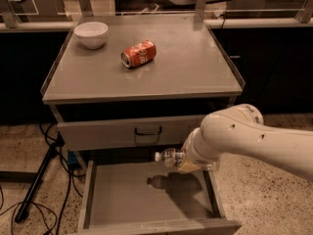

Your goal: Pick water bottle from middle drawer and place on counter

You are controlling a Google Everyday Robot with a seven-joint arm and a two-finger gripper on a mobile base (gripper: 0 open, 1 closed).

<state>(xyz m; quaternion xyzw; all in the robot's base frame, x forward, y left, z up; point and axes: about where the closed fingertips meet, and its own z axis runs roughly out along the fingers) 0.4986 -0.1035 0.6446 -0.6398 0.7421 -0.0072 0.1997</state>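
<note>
Already our pincer (191,161) gripped the water bottle (170,157), held clear above the middle drawer (122,199); we had yet to set it on the table (195,72).

Small clear plastic water bottle (168,157) hangs sideways over wide grey metal middle drawer (127,199), cap left, middle clamped in gripper (188,159). Grey drawer front (107,133) behind. On flat grey counter (186,67): white bowl (91,34) back-left, orange-red soda can (139,54) to its right.

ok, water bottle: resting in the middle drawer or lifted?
Lifted. The water bottle hangs sideways in the gripper above the middle drawer floor, its shadow cast below.
</note>
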